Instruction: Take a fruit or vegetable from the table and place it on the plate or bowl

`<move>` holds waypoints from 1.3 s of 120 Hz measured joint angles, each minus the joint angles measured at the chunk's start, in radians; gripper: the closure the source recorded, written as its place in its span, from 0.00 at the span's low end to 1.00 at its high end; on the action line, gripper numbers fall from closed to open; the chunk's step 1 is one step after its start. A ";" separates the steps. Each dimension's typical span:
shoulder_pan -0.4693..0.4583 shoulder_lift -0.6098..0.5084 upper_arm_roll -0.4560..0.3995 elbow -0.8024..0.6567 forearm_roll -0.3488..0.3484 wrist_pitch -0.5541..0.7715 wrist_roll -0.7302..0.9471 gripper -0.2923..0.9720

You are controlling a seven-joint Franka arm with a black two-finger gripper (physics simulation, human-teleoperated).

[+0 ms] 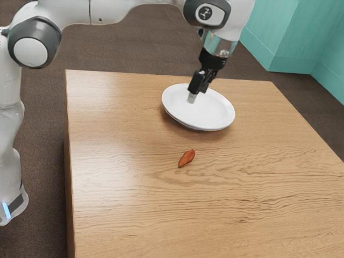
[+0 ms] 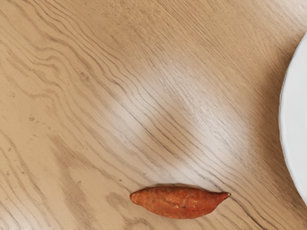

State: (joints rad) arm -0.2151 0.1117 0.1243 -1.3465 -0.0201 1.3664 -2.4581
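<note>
While the black end effector [image 1: 192, 98] hangs above the round, glossy white plate [image 1: 216, 115], which sits near the far edge of the light, wood-grained surface [image 1: 134, 209], the small, reddish-orange, spindle-shaped sweet potato [image 1: 186, 158] lies flat about the middle of that surface, near the plate's rim but apart from it, on the side toward the near edge. Whether the end effector is released or clenched I cannot tell; it carries no vegetable, since the sweet potato rests on the wood. In the wrist view the sweet potato [image 2: 178, 201] shows a thick belly and two tapering tips, with the plate [image 2: 298, 124] off one end. It looks light, stiff and matt-skinned, so probably not slippery, though its rounded body may roll. The best hold is likely across the thickest middle, square to its long axis, away from the thin tips.
</note>
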 joint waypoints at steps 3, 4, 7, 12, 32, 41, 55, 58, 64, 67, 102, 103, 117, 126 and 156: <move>0.000 0.001 0.000 0.001 -0.001 0.001 0.000 0.23; 0.000 0.002 0.000 0.001 -0.001 0.001 0.000 0.23; 0.000 0.003 -0.002 0.003 -0.002 0.001 0.000 0.23; -0.003 0.001 -0.003 0.009 -0.003 0.002 -0.001 0.23; -0.017 -0.008 -0.059 0.012 -0.005 0.003 -0.001 0.23; -0.036 -0.008 -0.060 0.011 0.023 0.003 0.052 0.23; 0.011 0.033 -0.054 0.011 0.121 0.038 0.306 0.23; 0.028 0.035 -0.053 0.011 0.133 0.050 0.374 0.23; 0.044 0.035 -0.054 0.009 0.153 0.073 0.503 0.23; 0.042 0.030 -0.061 0.002 0.175 0.083 0.563 0.23; -0.068 -0.047 -0.087 -0.201 0.305 0.202 1.113 0.23; -0.069 -0.054 -0.087 -0.210 0.305 0.207 1.125 0.23; -0.077 -0.086 -0.086 -0.256 0.305 0.260 1.288 0.23; -0.079 -0.112 -0.086 -0.284 0.294 0.281 1.377 0.23; -0.051 -0.159 -0.085 -0.370 0.264 0.316 1.599 0.23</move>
State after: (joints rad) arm -0.2660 -0.0469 0.0392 -1.7166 0.2439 1.6827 -0.8591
